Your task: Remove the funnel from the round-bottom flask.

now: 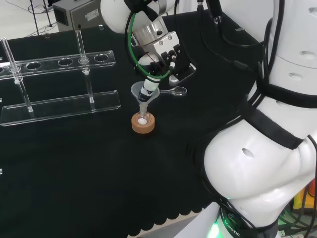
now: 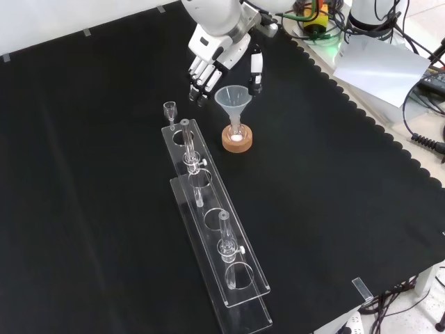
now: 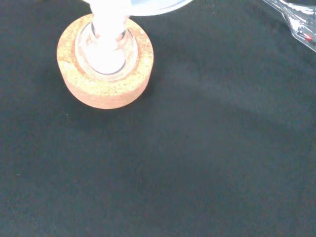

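A clear funnel (image 2: 233, 97) stands with its stem in the neck of a small round-bottom flask (image 2: 236, 135) on a cork ring (image 2: 237, 143). White matter lies in the flask's bottom (image 3: 106, 54). The black and white hand (image 2: 215, 52) hangs over the funnel, open: in the front view the fingers (image 2: 197, 85) point down to the left of the rim and the thumb (image 2: 256, 69) to its right, with small gaps. In the head view the hand (image 1: 166, 49) is above the funnel (image 1: 141, 91), and one fingertip (image 1: 148, 89) overlaps the rim. The cork ring (image 1: 143, 124) (image 3: 104, 74) sits below.
A long clear rack (image 2: 215, 229) with glass tubes lies beside the flask, to the left in the head view (image 1: 59, 106). A small clear glass piece (image 2: 170, 108) stands near the rack's end; in the head view it shows just past the funnel. The arm's white links (image 1: 267, 148) stand on the right.
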